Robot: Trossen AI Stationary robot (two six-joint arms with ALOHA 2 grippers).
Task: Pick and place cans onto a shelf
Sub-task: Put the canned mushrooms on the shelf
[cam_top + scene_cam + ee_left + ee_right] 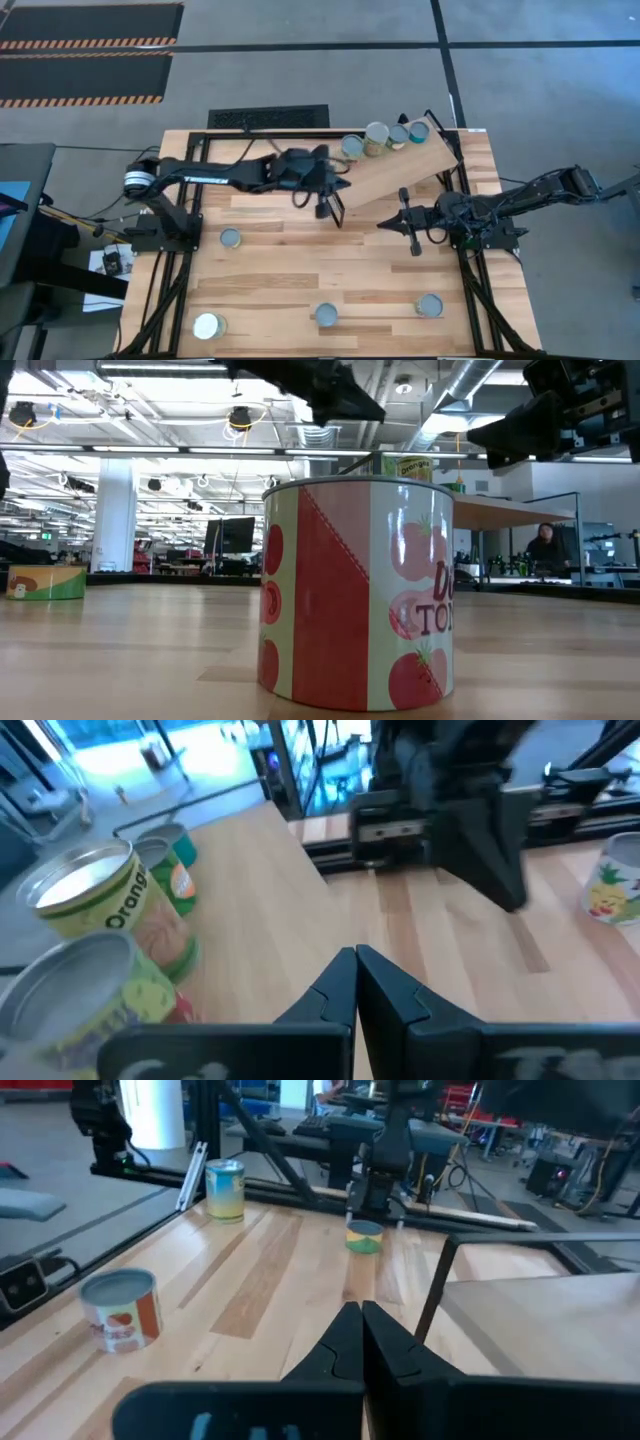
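On the slanted shelf [400,165] we have four cans [377,139] lined along its raised end, while both grippers, left [325,205] and right [408,222], hover with jaws shut and empty, and four more wait on the bench [290,270].

Around your planked tabletop [300,270] you have grey concrete floor [300,80] with hazard-striped black mats [85,55], while ceiling strip lights [130,450] and exposed ducts [470,385] hang overhead.

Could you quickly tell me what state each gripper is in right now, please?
Left gripper: closed, holding nothing, over the shelf near the cans.
Right gripper: closed, holding nothing, above the table.
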